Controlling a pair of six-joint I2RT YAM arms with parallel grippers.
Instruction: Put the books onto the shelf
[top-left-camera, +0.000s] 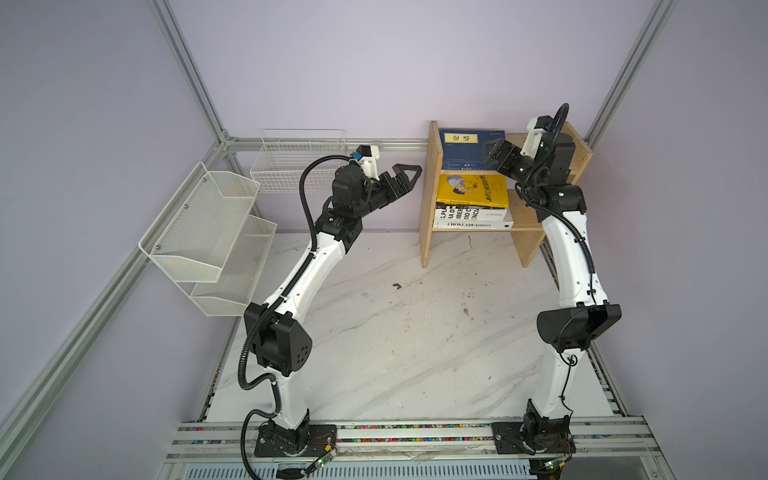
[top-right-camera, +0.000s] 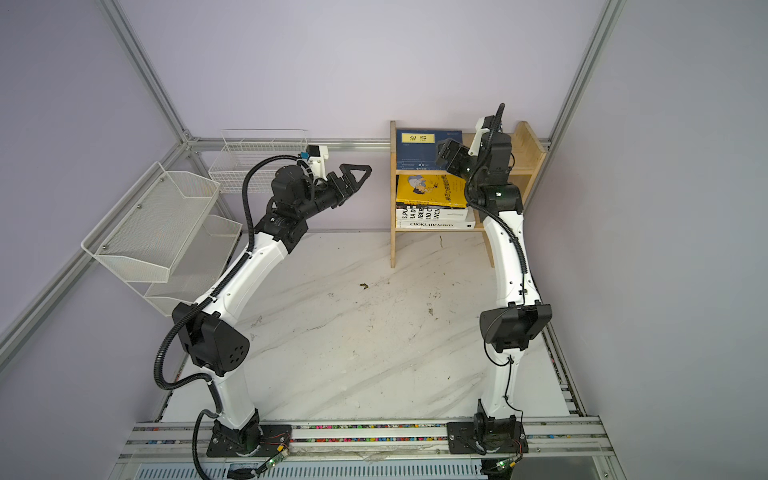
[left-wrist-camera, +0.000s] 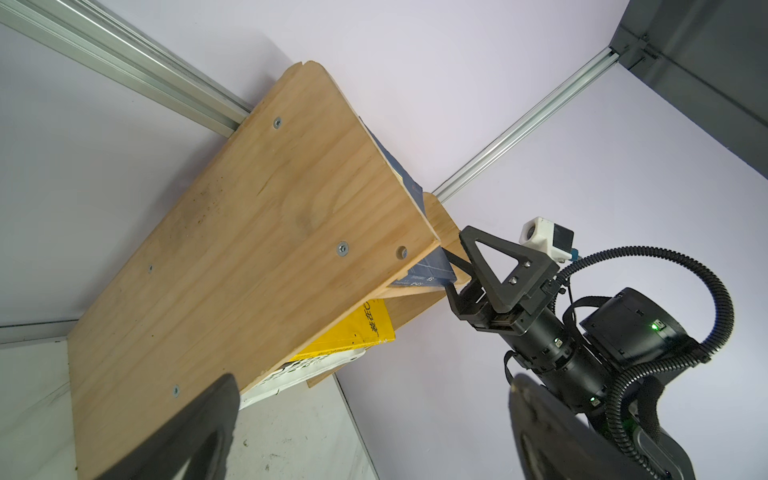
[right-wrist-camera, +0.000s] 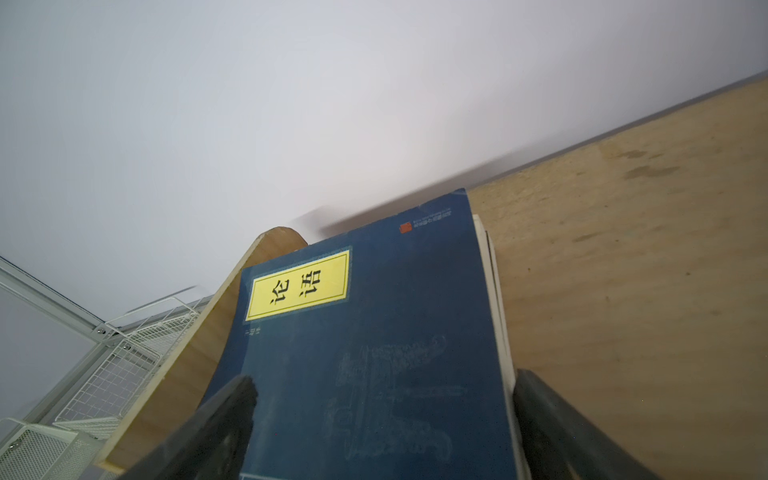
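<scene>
Straddling the navy books (top-left-camera: 461, 151) on the upper tier of the shelf (top-left-camera: 428, 208), the right hand (top-left-camera: 489, 154) has its jaws spread; the left hand (top-left-camera: 411, 178), equally spread, hovers beside the shelf. A cover snagged on the way out could drag them onto the counter (top-left-camera: 415, 332).

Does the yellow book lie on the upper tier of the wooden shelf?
No: in a top view the yellow book lies on the lower tier of the wooden shelf, on top of the white books.

Pale wood shelf (top-left-camera: 428, 199); navy book (top-left-camera: 457, 156), yellow label (top-left-camera: 456, 137); yellow book (top-left-camera: 469, 193); white-marbled table (top-left-camera: 395, 332).
</scene>
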